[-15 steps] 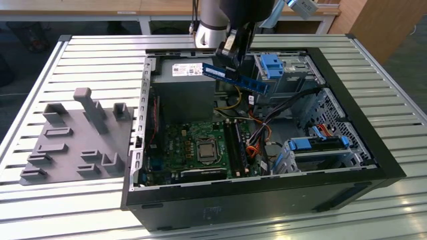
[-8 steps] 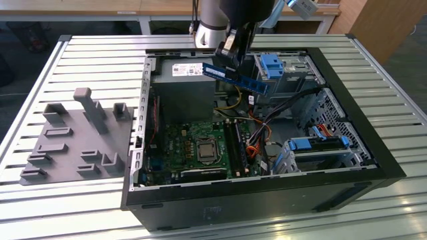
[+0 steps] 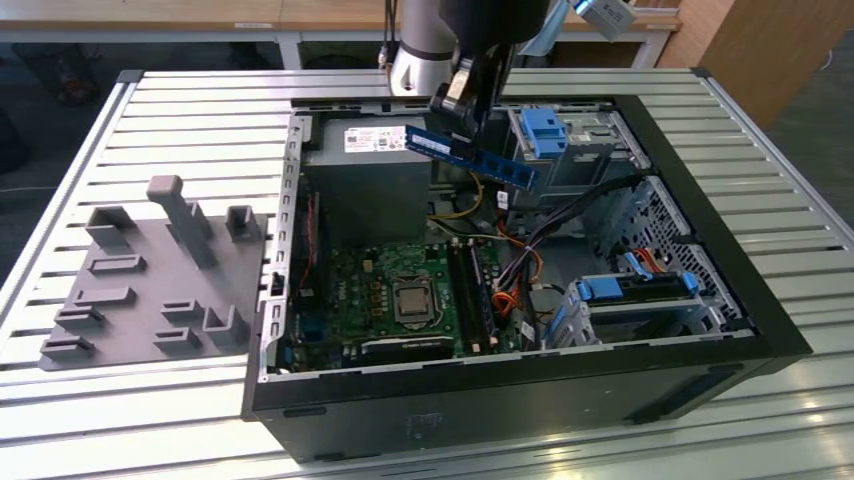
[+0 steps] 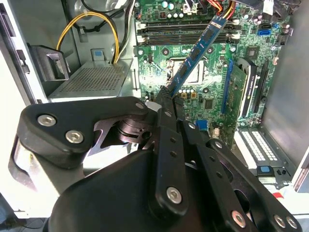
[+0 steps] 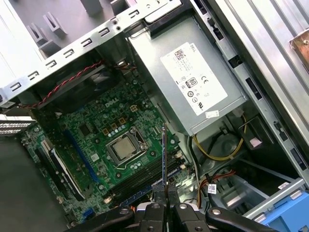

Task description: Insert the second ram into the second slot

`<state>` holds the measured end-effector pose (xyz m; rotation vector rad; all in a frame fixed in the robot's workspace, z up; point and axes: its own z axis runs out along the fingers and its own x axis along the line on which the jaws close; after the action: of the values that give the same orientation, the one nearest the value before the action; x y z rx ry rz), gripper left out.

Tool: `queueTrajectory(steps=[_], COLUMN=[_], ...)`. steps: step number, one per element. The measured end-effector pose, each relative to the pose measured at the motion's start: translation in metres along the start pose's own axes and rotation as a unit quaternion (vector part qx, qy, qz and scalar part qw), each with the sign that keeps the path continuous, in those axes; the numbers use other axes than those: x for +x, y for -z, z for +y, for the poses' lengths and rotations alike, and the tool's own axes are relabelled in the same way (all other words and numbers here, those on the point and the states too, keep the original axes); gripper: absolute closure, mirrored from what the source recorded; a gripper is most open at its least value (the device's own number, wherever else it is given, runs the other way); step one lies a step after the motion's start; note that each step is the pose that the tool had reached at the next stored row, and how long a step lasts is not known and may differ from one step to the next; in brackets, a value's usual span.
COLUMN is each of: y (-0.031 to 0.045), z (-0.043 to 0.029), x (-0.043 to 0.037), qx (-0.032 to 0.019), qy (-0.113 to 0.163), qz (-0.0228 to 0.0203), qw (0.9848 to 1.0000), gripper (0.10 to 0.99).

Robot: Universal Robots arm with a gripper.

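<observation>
slatted metal desk (image 3: 187,110) fills the scene, its pale ribs running across, with a wooden cabinet side (image 3: 761,50) at the room's far edge. the second ram (image 3: 474,157) hangs in the air above the open computer case (image 3: 534,365), a thin blue stick tilted so one end sits lower than the other. the tool (image 3: 454,125) is closed on it near its middle, and in the second wrist view the black fingers (image 4: 166,104) pinch the stick (image 4: 198,50) while one end points over the board. in the first wrist view the stick shows edge-on (image 5: 164,154), rising from the tool (image 5: 164,193). it is well apart from the memory slots (image 4: 188,33) on the green motherboard (image 3: 400,290) and seated in none of them. beside it lies the grey power supply (image 5: 193,82) with a white label, and the processor socket (image 5: 124,147) sits mid-board. blue drive-bay latches (image 3: 547,130) stand on the metal cages toward the exterior view's right. a grey plastic fixture (image 3: 154,280) with upright posts rests on the desk at the exterior view's left, just beside the case.
</observation>
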<state>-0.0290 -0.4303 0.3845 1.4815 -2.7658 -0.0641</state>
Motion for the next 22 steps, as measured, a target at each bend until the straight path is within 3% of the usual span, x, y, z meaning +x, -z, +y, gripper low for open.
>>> queueTrajectory(steps=[10,22], y=[0.0000,-0.0001], z=[0.0000,0.0000], x=[0.0000,0.0000], qx=[0.0003,0.0013], qy=[-0.010,-0.053], qz=[-0.0001,-0.0012], qw=[0.9999,0.9986], gripper=[0.953,0.953])
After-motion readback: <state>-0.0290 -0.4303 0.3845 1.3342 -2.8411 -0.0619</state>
